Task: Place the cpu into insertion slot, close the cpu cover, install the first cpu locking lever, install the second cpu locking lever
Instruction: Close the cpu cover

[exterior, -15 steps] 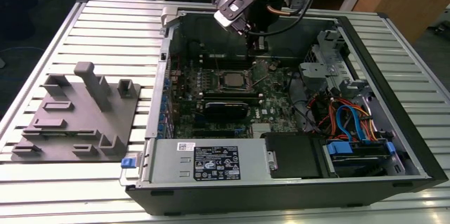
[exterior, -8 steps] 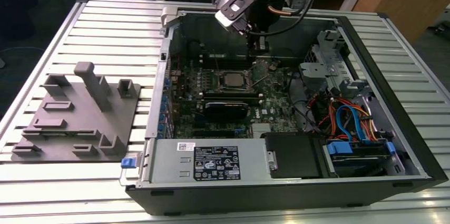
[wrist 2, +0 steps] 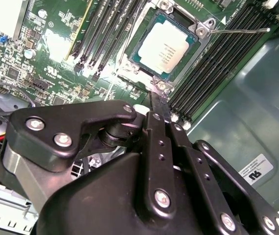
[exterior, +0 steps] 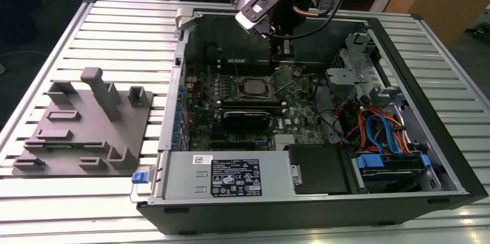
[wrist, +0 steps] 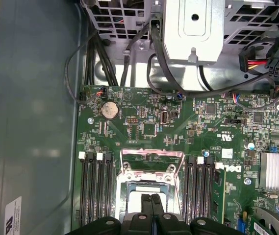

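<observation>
Slatted metal counter (exterior: 92,31), open computer case (exterior: 440,112) lying on it, grey fixture block (exterior: 84,129) beside, toward the exterior view's left.
Noted cpu (wrist 2: 163,46) seated flat in insertion slot (wrist 2: 198,36) on green board (wrist: 144,129). End effector (wrist 2: 155,98) with fingers pressed together, gripping nothing, tips poised just beside a socket corner. Thin lever rod (wrist 2: 237,30) jutting out from another corner, over memory slots (wrist 2: 217,63).

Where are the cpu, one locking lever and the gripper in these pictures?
cpu (wrist 2: 163,46), second wrist view, middle of its silvery top.
locking lever (wrist 2: 242,30), second wrist view, midway along its thin rod.
gripper (wrist: 151,198), first wrist view, midway between its fingertips.
</observation>
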Controlling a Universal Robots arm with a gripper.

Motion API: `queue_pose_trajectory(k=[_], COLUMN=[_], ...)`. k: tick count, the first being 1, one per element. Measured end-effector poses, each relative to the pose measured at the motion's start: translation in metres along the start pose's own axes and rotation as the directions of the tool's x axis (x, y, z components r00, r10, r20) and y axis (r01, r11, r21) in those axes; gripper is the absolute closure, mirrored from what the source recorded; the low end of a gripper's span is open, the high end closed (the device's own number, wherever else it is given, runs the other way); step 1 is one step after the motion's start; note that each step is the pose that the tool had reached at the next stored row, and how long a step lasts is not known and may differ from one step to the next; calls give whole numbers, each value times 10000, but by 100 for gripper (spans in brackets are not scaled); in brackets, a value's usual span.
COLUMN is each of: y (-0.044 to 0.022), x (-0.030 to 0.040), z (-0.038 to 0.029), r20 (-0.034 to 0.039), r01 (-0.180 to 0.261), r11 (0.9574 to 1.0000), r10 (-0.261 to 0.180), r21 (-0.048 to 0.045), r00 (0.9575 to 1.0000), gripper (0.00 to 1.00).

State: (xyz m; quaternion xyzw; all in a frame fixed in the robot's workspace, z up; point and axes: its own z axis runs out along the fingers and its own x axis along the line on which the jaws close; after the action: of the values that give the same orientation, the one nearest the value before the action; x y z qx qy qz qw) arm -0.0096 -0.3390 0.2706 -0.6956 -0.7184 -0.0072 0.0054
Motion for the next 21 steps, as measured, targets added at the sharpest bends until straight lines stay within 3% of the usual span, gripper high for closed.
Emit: queue_pose_trajectory(k=[21], y=[39], x=[-1], z=[0], r20=[0], r01=[0], r11=[10000], r10=[0], r21=[0], r00=[10000], gripper=[90])
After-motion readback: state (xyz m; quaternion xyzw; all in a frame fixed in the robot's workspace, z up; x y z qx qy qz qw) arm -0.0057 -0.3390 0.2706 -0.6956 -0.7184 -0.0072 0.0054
